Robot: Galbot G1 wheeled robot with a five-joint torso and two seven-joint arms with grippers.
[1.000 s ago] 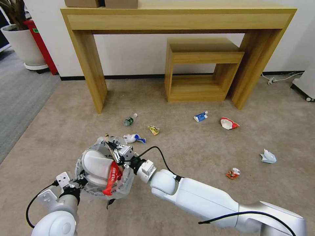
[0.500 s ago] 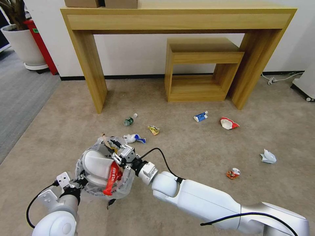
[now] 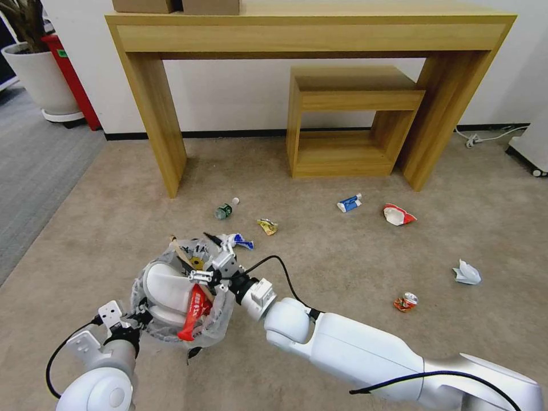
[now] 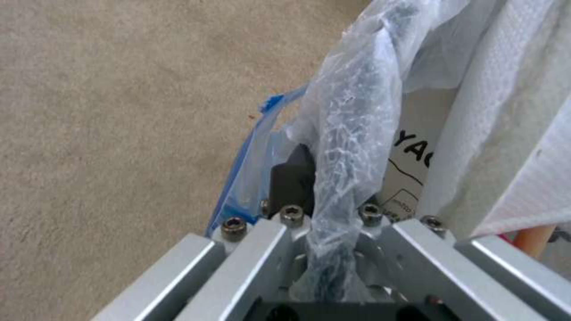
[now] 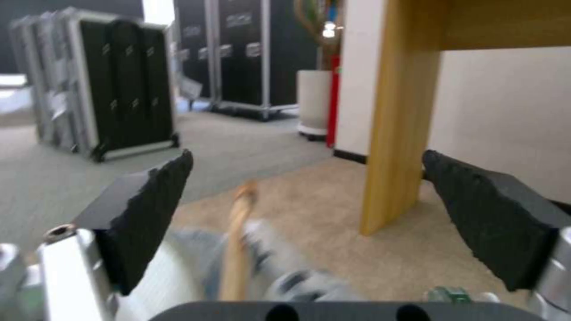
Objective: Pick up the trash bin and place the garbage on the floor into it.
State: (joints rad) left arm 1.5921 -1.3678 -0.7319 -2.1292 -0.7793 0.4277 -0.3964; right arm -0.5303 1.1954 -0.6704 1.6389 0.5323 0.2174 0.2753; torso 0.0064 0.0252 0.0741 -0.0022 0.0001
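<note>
While the left gripper [image 3: 138,314] clamped its jaws on the small round bag-lined trash bin's [image 3: 214,324] near rim, right gripper [image 3: 206,258] hung above it, jaws apart, thin wooden stick [image 3: 181,256] leaning inside, beige carpet floor [image 3: 342,257] below.

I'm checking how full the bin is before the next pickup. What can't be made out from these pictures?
- Trash bin depth: head view, slippers and red paper cover what lies beneath.
- Left gripper fingertips: left wrist view, bunched plastic bag wraps them.
- Wooden stick: right wrist view, blurred, its lower end cut off behind the open right gripper.
</note>
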